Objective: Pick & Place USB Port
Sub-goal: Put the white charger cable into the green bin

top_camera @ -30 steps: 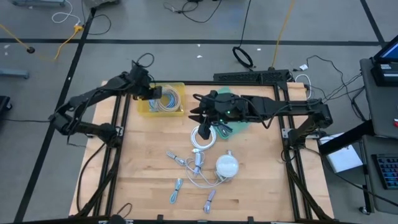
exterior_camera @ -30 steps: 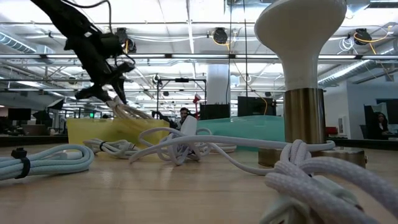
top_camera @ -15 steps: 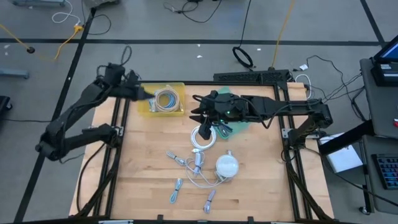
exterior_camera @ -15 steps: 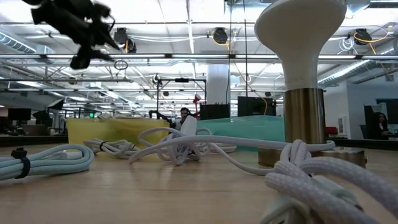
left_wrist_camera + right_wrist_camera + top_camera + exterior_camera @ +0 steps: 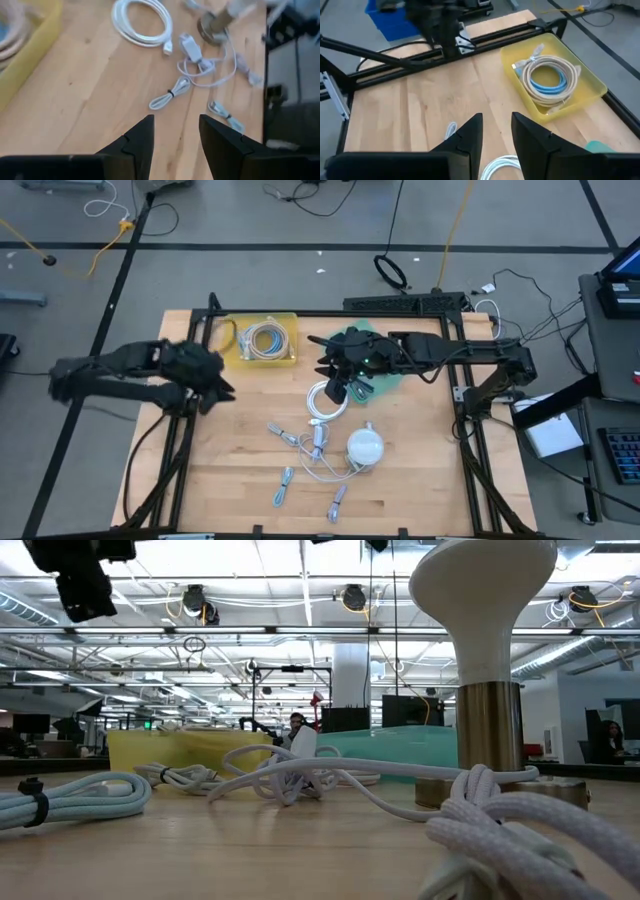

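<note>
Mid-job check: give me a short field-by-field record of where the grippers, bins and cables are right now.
left gripper: open, empty, above bare wood near the table's left edge
right gripper: open, empty, over the table's middle rear, above the white coiled cable
yellow bin: rear left, holds a coiled beige and blue cable
teal bin: mostly hidden under the right arm
lamp: front centre, among loose cables
small bundled cables: on the wood near the front

A white-domed lamp (image 5: 364,446) on a brass stem stood on the wooden table (image 5: 230,470) — a blue bin (image 5: 390,22) lay beyond.
</note>
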Action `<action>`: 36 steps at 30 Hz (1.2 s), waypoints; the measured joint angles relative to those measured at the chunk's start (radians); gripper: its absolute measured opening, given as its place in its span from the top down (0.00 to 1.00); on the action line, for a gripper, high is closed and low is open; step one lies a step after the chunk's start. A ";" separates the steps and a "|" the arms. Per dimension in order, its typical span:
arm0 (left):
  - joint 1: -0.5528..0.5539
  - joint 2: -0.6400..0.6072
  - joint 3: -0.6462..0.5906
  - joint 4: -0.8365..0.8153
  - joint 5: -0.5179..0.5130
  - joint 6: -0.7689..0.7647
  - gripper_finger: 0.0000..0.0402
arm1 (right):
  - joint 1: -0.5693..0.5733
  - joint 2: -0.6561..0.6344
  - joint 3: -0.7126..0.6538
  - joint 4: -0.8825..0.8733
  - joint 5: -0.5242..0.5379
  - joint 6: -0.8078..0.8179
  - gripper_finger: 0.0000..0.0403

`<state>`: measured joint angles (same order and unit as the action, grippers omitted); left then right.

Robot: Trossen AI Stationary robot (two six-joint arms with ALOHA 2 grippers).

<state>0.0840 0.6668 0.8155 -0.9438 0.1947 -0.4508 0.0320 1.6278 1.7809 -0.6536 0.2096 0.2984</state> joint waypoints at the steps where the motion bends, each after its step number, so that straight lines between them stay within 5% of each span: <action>1: -0.047 0.024 -0.005 0.024 -0.030 0.001 0.60 | -0.003 -0.006 0.000 -0.015 0.000 0.002 0.77; 6: -0.208 0.229 -0.019 0.181 -0.140 -0.002 0.60 | -0.021 -0.026 0.001 -0.055 0.005 0.007 0.77; 16: -0.345 0.666 0.021 0.318 -0.158 0.177 0.60 | -0.031 -0.105 -0.104 -0.079 0.032 0.067 0.77; 30: -0.385 0.834 0.047 0.458 -0.289 0.344 0.60 | -0.030 -0.337 -0.443 0.137 0.024 0.258 0.77; 36: -0.357 0.895 0.046 0.460 -0.306 0.364 0.60 | -0.024 -0.397 -0.490 0.170 0.024 0.229 0.77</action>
<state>-0.2729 1.5622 0.8619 -0.4841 -0.1114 -0.0868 0.0082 1.2310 1.2907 -0.4839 0.2333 0.5272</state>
